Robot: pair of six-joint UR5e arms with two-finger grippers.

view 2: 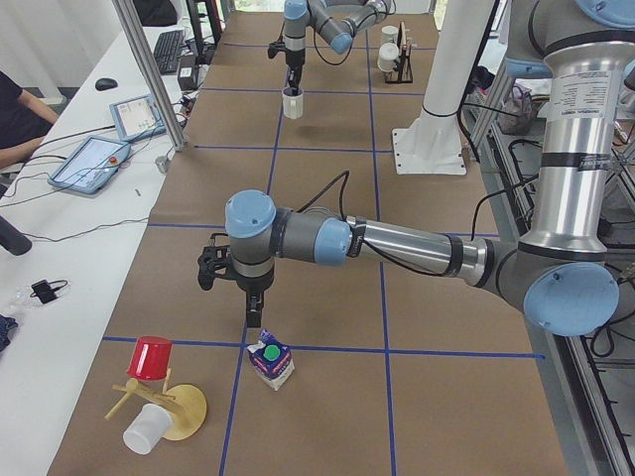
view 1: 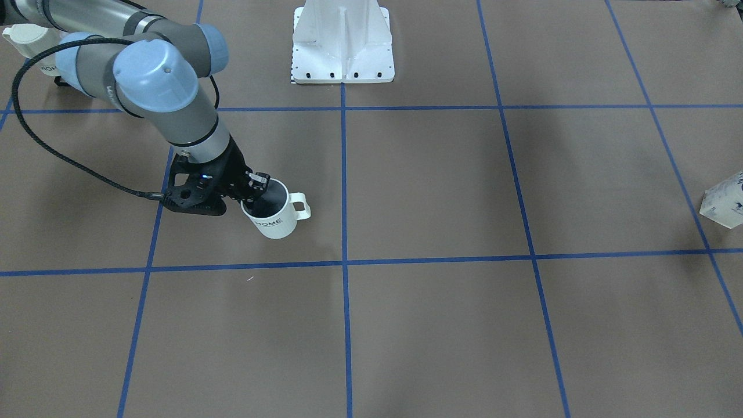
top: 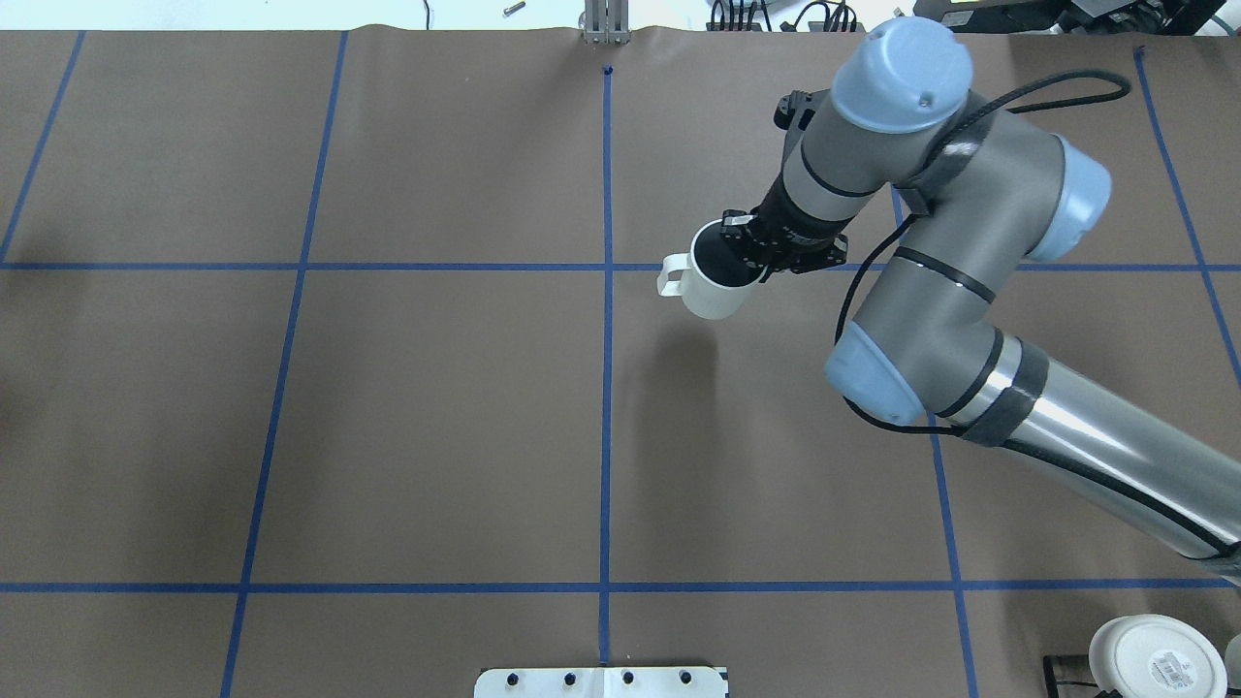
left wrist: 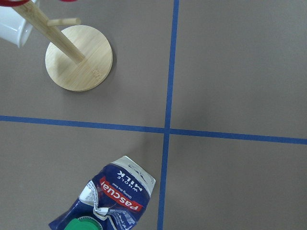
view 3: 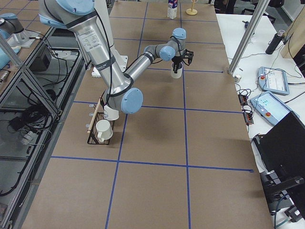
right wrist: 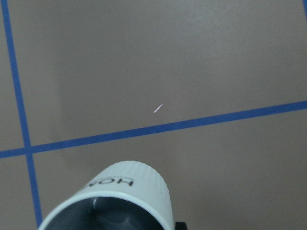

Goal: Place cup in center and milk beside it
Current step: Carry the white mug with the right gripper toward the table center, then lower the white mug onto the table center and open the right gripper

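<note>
The white "HOME" cup [view 1: 276,217] hangs tilted just above the brown surface, its handle pointing toward the center crossing [view 1: 344,262]. My right gripper [view 1: 255,188] is shut on its rim, one finger inside. In the overhead view the cup [top: 715,283] is right of the center crossing [top: 607,267]. The right wrist view shows the cup's rim [right wrist: 120,191]. The milk carton [view 2: 270,362] stands far off at the table's left end, also seen in the left wrist view [left wrist: 112,196]. My left gripper [view 2: 254,315] hovers just above and behind it; I cannot tell whether it is open.
A wooden mug tree [view 2: 164,407] with a red cup and a white cup stands next to the milk. A rack of mugs [view 3: 101,126] sits near the right arm's base. The white robot pedestal [view 1: 342,46] stands at the table's edge.
</note>
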